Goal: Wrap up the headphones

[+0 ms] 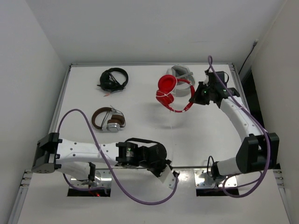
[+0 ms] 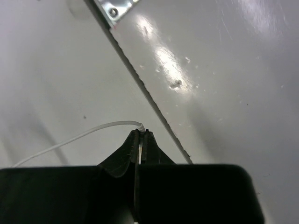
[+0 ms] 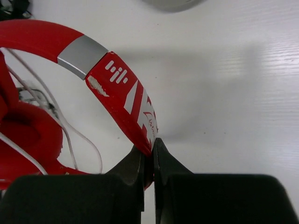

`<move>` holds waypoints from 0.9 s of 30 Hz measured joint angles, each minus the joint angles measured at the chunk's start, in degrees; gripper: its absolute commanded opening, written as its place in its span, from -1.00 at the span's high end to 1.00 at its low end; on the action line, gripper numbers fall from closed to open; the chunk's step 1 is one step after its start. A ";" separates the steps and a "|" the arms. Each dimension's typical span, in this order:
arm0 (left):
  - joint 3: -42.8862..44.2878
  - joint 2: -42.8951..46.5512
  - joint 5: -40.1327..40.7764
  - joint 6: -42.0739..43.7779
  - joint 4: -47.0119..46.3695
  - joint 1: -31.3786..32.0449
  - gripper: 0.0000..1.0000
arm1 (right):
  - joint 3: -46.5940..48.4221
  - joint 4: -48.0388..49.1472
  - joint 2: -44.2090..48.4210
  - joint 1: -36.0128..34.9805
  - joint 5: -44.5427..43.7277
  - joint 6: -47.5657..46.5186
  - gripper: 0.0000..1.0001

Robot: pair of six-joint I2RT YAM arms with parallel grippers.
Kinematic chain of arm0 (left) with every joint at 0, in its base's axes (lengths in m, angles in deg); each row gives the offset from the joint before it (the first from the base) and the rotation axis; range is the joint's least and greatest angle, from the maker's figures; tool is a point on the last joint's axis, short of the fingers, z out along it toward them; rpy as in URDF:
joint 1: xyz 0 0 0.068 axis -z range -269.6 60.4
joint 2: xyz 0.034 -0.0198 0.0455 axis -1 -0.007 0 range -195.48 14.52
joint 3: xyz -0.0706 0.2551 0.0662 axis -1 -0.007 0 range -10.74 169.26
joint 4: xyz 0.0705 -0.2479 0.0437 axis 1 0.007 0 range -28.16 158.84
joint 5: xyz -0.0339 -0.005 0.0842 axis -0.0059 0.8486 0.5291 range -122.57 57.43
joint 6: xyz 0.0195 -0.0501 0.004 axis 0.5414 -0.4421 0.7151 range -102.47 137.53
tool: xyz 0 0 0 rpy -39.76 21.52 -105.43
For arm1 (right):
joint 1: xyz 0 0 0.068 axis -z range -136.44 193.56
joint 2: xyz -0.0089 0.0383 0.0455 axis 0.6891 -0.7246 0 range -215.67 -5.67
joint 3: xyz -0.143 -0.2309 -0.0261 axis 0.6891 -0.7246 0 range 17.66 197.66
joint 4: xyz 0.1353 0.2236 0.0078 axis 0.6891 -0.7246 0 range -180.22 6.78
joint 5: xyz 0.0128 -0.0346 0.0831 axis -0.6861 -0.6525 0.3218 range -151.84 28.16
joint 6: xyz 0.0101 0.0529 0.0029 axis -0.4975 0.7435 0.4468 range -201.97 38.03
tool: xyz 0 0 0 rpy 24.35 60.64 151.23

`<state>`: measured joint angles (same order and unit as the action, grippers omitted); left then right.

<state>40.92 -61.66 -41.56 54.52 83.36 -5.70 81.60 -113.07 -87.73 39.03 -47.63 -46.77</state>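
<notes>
The red headphones (image 1: pixel 169 90) hang in the air over the back right of the table, one round earcup tilted up. My right gripper (image 1: pixel 192 99) is shut on their red headband (image 3: pixel 126 93); its jaws (image 3: pixel 150 148) pinch the band's edge. A red earcup (image 3: pixel 28 135) and loops of the thin white cable (image 3: pixel 70 135) show to the left of it. My left gripper (image 1: pixel 174 177) is low at the table's front edge, far from the headphones. It is shut (image 2: pixel 141 133) on the white cable (image 2: pixel 93 130), which trails off to the left.
Black headphones (image 1: pixel 113 79) lie at the back left. Brown-and-silver headphones (image 1: pixel 108 119) lie in front of them. A grey-white headset (image 1: pixel 181 72) lies just behind the red one. A metal bracket (image 2: pixel 114 8) and the table's front seam are near my left gripper.
</notes>
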 measured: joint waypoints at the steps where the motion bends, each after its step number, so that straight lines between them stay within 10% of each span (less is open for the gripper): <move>1: 1.84 0.00 -0.17 -0.28 0.81 -0.20 1.00 | 0.00 -0.35 0.52 -1.27 -2.23 -1.07 1.00; 12: 22.32 3.48 4.17 -4.02 2.67 -6.91 1.00 | -2.16 -0.90 5.35 -4.81 -17.14 -8.50 1.00; 27: 36.11 -5.97 5.57 -12.44 -0.39 -31.41 1.00 | -9.27 0.22 10.21 -10.36 -13.31 -16.46 1.00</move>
<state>77.03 -67.63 -35.99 42.09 82.97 -37.11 72.34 -112.85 -77.52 28.67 -60.94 -63.23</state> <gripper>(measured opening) 0.033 0.035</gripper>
